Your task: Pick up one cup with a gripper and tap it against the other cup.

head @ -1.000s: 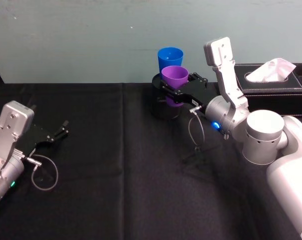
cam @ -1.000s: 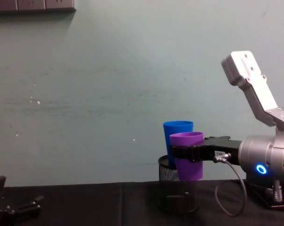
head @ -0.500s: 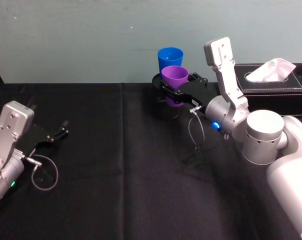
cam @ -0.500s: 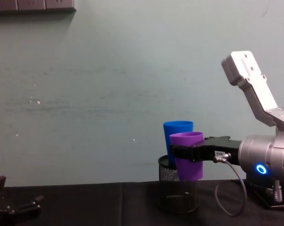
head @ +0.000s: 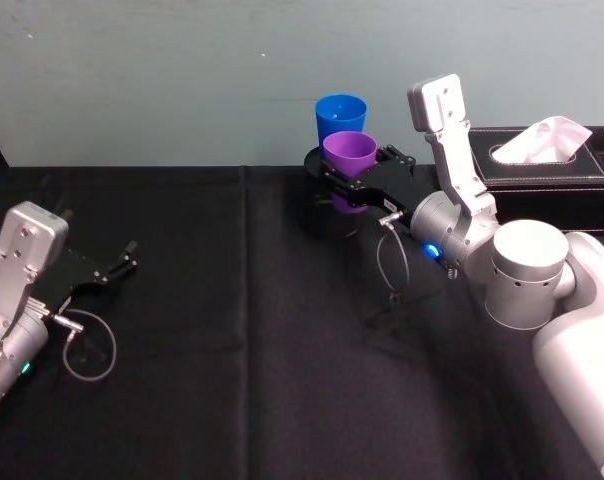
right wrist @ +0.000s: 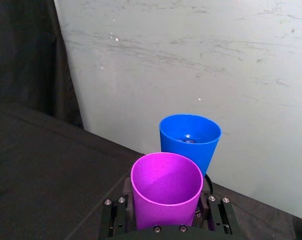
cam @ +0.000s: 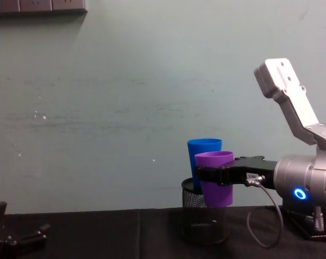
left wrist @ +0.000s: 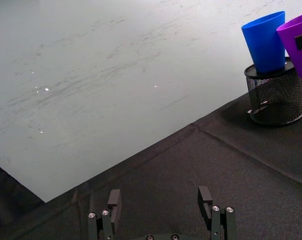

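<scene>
- My right gripper (head: 344, 172), black with two jaws on a silver wrist with a blue glowing ring, is at the far middle of the table, and its jaws are clamped on the purple plastic tumbler (head: 348, 152).
- I see the purple tumbler upright and lifted above the black tablecloth (head: 232, 350), with the jaws around its middle.
- The bright blue plastic tumbler (head: 340, 113) stands on top of the black mesh pen holder (cam: 204, 216), just behind the purple one, near the pale wall.
- In the chest view the purple rim (cam: 214, 156) is a little lower than the blue rim (cam: 204, 142), and the two cups overlap. I cannot tell whether they touch.
- In the right wrist view the two cups are very close, the blue tumbler just beyond the purple one.
- My left gripper (head: 125, 258), dark, hovers over the near left side of the table, well apart from the cups, with its fingers apart and holding nothing.
- A black tissue box (head: 552, 160) with white tissue lies at the far right.
</scene>
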`<state>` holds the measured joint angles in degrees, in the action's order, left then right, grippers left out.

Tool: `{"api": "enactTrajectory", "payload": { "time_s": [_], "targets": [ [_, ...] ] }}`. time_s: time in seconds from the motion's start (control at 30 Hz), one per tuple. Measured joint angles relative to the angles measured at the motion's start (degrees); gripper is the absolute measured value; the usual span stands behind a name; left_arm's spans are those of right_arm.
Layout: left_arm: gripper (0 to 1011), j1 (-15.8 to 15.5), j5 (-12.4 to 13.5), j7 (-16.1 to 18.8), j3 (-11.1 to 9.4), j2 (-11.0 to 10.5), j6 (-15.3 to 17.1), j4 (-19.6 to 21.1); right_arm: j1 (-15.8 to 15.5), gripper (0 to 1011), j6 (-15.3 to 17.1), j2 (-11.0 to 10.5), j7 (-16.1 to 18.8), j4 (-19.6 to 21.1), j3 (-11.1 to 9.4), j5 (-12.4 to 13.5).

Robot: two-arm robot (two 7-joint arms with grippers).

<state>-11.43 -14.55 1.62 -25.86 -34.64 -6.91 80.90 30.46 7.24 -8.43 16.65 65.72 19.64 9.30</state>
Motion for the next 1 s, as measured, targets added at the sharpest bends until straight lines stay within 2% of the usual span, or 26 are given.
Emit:
{"api": "enactTrajectory", "payload": {
  "time_s": [1.0],
  "targets": [
    [1000,0.0,0.0,0.0,0.0,0.0,0.0,0.0,0.0,735,0.0,0.0,0.0,0.0,0.0,0.0]
  ]
}}
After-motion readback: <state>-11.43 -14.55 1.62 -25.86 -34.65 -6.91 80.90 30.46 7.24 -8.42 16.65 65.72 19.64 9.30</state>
